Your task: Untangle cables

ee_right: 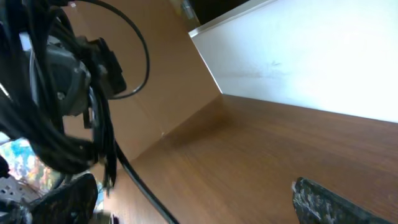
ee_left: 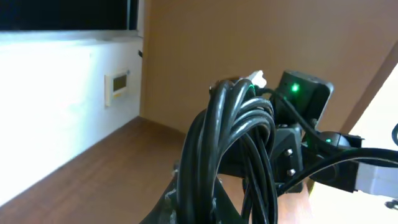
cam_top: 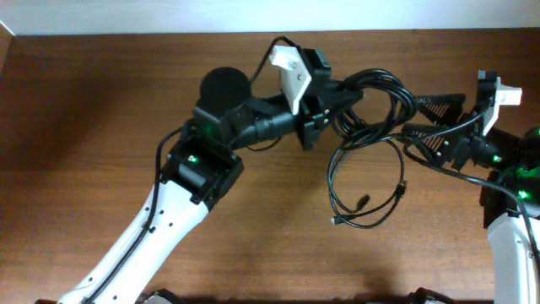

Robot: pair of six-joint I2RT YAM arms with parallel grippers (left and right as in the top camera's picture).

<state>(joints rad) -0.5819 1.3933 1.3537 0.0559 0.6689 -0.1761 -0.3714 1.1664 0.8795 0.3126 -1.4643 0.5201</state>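
The cables (cam_top: pixel 380 110) are a bundle of thin black cords held above the wooden table (cam_top: pixel 101 101). Loops hang down to small plug ends (cam_top: pixel 363 203) on the table. My left gripper (cam_top: pixel 342 97) is shut on the bundle; in the left wrist view the cords (ee_left: pixel 236 143) rise thickly out of the jaws (ee_left: pixel 245 202). My right gripper (cam_top: pixel 429 125) is open just right of the bundle. In the right wrist view its fingers (ee_right: pixel 193 196) are wide apart, and one cord (ee_right: pixel 140 183) runs between them, close to the left finger. The bundle (ee_right: pixel 56 124) hangs at the left.
The white wall (cam_top: pixel 253 15) runs along the table's far edge. The left arm's white link (cam_top: pixel 160 228) crosses the lower left of the table. The right arm's wrist and white link are at the right edge. A wall panel (ee_left: pixel 117 87) shows in the left wrist view.
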